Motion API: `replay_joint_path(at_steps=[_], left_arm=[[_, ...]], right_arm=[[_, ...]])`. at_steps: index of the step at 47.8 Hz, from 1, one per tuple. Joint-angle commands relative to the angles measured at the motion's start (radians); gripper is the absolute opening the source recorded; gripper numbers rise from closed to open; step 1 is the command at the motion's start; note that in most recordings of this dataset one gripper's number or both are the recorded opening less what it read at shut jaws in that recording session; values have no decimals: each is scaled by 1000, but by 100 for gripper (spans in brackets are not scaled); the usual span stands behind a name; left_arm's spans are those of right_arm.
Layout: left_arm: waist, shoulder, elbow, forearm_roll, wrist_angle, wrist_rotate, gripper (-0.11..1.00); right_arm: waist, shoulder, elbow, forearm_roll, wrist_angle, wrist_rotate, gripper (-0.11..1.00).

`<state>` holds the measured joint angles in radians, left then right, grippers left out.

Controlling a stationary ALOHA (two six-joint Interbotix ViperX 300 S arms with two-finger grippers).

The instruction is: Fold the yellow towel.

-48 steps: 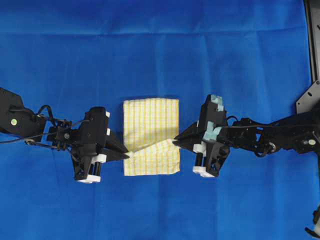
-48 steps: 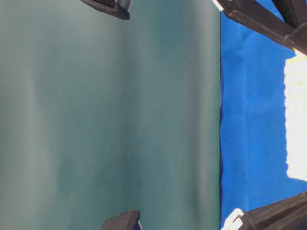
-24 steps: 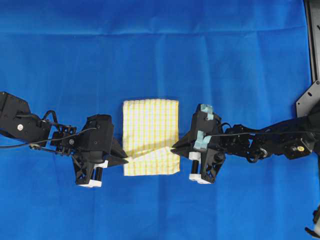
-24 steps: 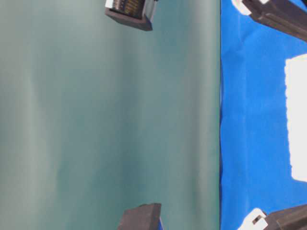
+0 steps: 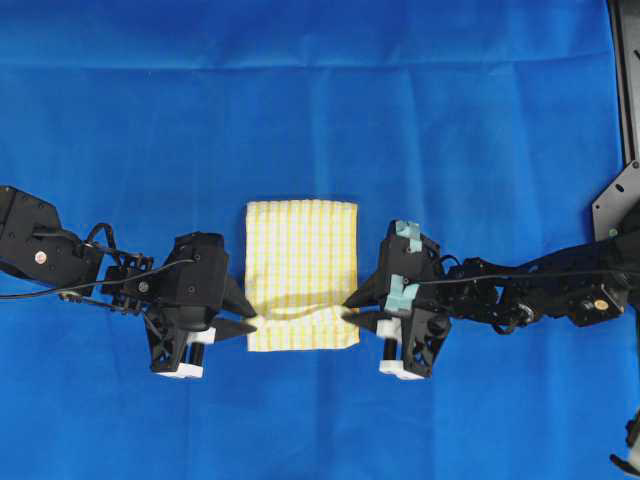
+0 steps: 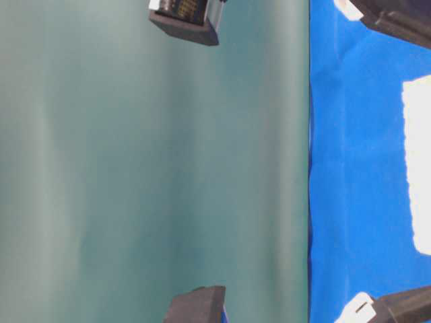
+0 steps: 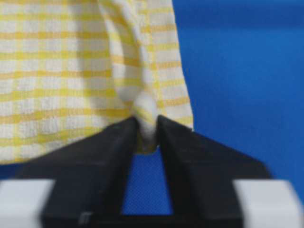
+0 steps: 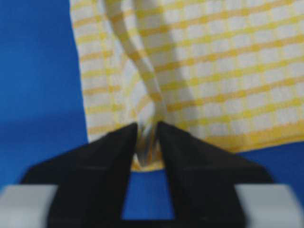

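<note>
Yellow towel (image 5: 301,270) on blue cloth (image 5: 320,110)

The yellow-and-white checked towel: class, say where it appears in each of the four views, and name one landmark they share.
Overhead: the yellow-and-white checked towel lies centre, between both grippers.
Table-level: washed-out pale patch at the right edge.
Left wrist: upper left, a fold between the fingers.
Right wrist: upper right, likewise pinched.
Shared landmark: the plain blue cloth beneath.

yellow towel (image 5: 301,270) | checked, folded rect | flat on blue cloth (image 5: 300,100) | lower edge puckered
</note>
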<state>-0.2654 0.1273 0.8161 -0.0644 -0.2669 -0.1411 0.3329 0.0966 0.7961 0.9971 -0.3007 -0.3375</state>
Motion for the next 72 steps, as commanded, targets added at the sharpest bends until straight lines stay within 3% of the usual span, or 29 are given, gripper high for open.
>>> replay_joint_path(at_steps=[1,5,8,16,22,49,58,72], left_arm=[[-5,-37,-14,3,15,8,27],[-5,-75,-8,5,66,9,37],[-5,-117,-5,5,115,11,40],[-5,-221,9,6,207,12,40],[0,-311,41,8,236,14,40],[49,-804,328,14,195,37,39],[87,-936,417,14,195,89,39],[114,-1100,540,14,189,94,35]], right_arm=[[9,-14,-20,0,-2,-3,41],[9,-32,-12,-2,-2,-15,67],[8,-60,2,-6,-5,-25,80],[6,-202,69,-11,-25,-74,72],[-3,-345,140,-11,-41,-129,72],[-17,-933,443,-5,-49,-287,72],[-15,-1042,515,-5,-49,-313,71],[-17,-1085,615,5,-83,-316,71]])
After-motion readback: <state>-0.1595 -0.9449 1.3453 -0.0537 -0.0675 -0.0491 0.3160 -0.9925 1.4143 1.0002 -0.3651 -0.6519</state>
